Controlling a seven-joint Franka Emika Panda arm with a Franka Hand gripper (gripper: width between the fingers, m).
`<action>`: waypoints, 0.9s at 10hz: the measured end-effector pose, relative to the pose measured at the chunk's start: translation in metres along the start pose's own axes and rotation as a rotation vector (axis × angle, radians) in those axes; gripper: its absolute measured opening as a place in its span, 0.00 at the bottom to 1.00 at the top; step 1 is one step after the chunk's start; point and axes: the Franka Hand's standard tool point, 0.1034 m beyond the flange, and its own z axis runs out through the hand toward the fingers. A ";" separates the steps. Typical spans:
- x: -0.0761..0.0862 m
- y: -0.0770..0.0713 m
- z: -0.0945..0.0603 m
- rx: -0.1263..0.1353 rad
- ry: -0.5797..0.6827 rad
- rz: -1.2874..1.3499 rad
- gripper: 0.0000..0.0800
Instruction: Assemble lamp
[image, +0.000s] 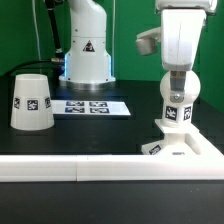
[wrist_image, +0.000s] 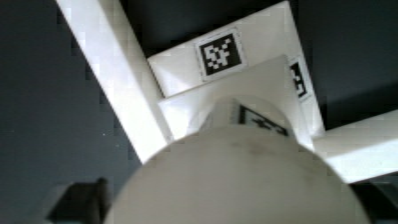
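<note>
The white bulb (image: 178, 108) stands upright with its neck's lower end on the square stepped base (image: 182, 148), at the exterior view's right. My gripper (image: 177, 84) is part open around the bulb's ball top, straight above the base. In the wrist view the ball top (wrist_image: 240, 165) fills the foreground, with a dark finger (wrist_image: 79, 200) on each side of it. The tagged base (wrist_image: 222, 58) lies beyond it. My gripper (wrist_image: 231, 208) shows on both sides of the ball there. The cup-shaped shade (image: 32, 102) stands mouth down at the exterior view's left, far from the gripper.
The marker board (image: 90, 106) lies flat in the middle, in front of the robot's pedestal (image: 86, 55). Long white bars (image: 70, 168) form a wall along the front and turn the corner beside the base. One bar (wrist_image: 111, 85) runs next to the base in the wrist view.
</note>
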 end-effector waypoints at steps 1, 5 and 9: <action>0.000 0.000 0.000 0.000 0.000 0.017 0.72; -0.005 0.002 0.000 -0.008 0.013 0.277 0.72; 0.000 0.007 -0.002 -0.016 0.051 0.700 0.72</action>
